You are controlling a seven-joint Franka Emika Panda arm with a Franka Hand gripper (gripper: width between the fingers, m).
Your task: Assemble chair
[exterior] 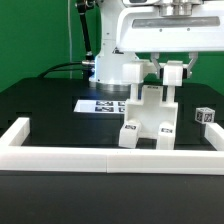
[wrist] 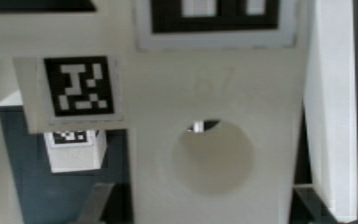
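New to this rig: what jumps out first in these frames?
The end effector is shut on the top of the partly built white chair, upright mid-table behind the white border rail. The marker board lies flat behind it; a small tagged cube sits alone toward the exterior view's right. Up close, the wrist view shows a square tag beside an oval hole.

Exterior view: low, frontal, mid-range, facing arm (exterior: 112, 66) across surface (exterior: 45, 112). Wrist view: pressed close against chair (wrist: 220, 120). Shared: chair, gripper fingers and white rail.
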